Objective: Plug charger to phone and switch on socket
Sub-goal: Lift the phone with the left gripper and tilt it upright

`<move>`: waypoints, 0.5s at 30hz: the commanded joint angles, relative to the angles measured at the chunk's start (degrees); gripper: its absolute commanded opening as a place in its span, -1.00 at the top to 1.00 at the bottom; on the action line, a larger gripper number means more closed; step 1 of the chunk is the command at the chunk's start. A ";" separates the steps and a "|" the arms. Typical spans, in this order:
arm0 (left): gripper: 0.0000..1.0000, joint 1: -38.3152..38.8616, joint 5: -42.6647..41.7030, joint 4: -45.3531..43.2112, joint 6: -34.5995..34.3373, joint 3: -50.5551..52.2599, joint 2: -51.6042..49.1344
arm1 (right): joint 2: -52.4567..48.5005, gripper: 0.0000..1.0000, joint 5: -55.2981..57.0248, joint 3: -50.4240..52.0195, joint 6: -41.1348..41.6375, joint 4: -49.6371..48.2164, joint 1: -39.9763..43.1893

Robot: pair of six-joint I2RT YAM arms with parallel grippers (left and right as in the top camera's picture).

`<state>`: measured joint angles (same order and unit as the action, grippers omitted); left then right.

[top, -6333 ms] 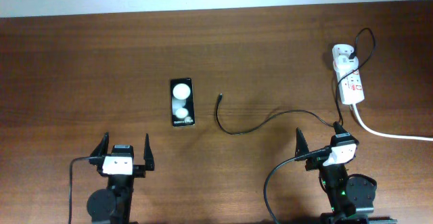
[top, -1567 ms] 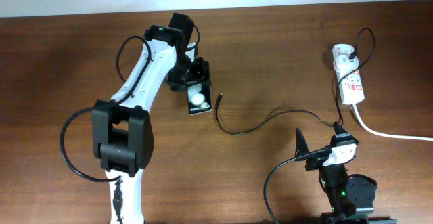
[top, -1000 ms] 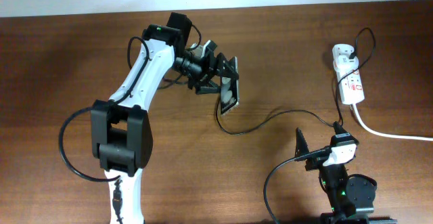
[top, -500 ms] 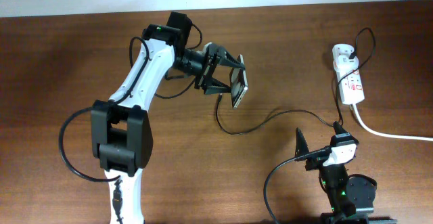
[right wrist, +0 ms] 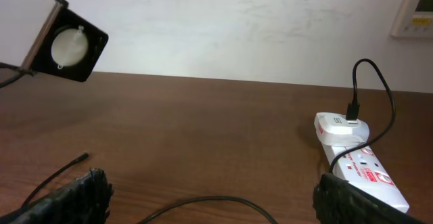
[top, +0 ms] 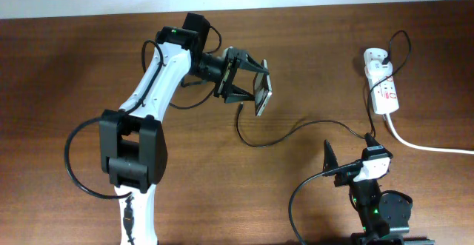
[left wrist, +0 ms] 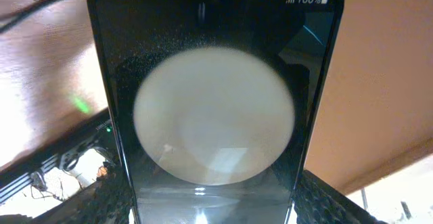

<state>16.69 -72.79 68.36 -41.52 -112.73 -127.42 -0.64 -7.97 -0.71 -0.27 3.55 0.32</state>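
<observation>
The phone (top: pixel 261 95) is held clear of the bench (top: pixel 74 75) by the left gripper (top: pixel 250 87), whose jaws are closed against its two long edges. In the overhead view the phone is tilted up on edge, just above the free end of the charger (top: pixel 255 143). From the left wrist camera the phone (left wrist: pixel 213 109) fills most of the view, its glossy screen showing one large round pale image and a small "100%" battery mark near the top right corner; the textured fingers (left wrist: pixel 111 200) are seen pressed to its lower sides.

The charger is laid on the bench as a thin black cable, its plug tip (top: pixel 242 106) lying just below the raised phone and untouched by either gripper. The cable is run in a curve to the right, toward the socket (top: pixel 384 88), which lies near the bench's far right corner with a white adapter (top: pixel 375 58) plugged in at its far end.

The right gripper (top: pixel 348 155) is parked near the front edge, spread wide and holding nothing. In its wrist view the socket (right wrist: pixel 362 170) and the held phone (right wrist: pixel 69 48) are both visible.
</observation>
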 commanded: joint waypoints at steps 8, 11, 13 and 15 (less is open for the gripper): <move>0.58 -0.35 3.15 -1.81 -18.73 -1.55 -0.17 | 0.39 -0.97 -0.39 0.39 -0.37 0.11 -0.31; 0.60 -0.35 1.16 -1.81 -20.83 -1.55 -0.17 | 0.39 -0.97 -0.37 0.39 -0.35 0.11 -0.31; 0.65 -0.35 -0.55 -1.81 -22.43 -1.55 -0.17 | 0.39 -0.97 -0.37 0.39 -0.35 0.11 -0.31; 0.67 -0.35 -0.52 -1.81 -24.52 -1.55 -0.17 | 0.39 -0.97 -0.39 0.39 -0.35 0.11 -0.31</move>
<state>16.69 -69.84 66.61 -62.89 -112.73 -127.42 -0.62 -7.97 -0.71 -0.27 3.55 0.32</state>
